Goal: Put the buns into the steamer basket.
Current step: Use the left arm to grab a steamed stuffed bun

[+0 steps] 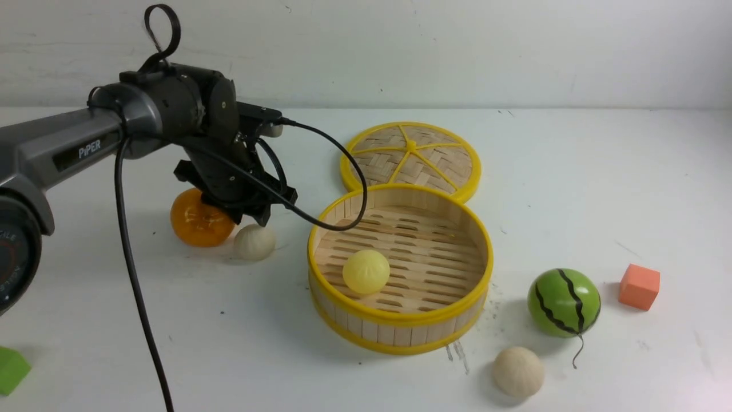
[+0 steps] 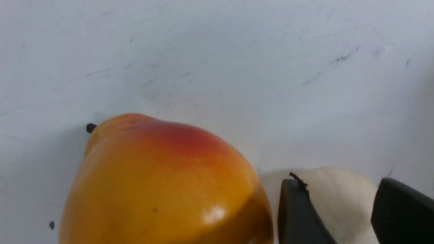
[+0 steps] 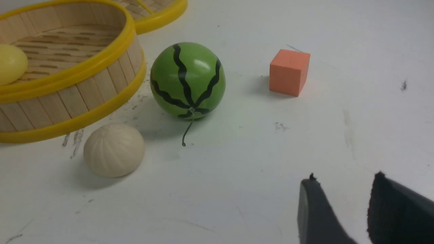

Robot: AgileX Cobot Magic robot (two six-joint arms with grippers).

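On my front feed the left arm reaches in over the table, and the left gripper hangs just above one cream bun that sits on the surface, right beside the orange fruit. Through the left wrist camera I see the two dark fingers parted, with the pleated bun showing between them. They are not closed down. Whether either pad touches the bun I cannot tell (the fingers cover the edges I would need to see). The bun looks to be resting on the table.

The steamer basket stands at the middle of the table, and the pale yellow bun lies on its slatted floor, toward the near left side. The woven lid lies flat behind the basket, its rim meeting the basket's far rim.

The second cream bun is outside the basket, on the table in front of it to the right, near the striped watermelon ball. An orange cube sits further right, and a green block peeks in at the near left edge.

The right gripper shows only on its own wrist camera. Its jaws stand apart over bare table, holding nothing, well apart from that second bun.
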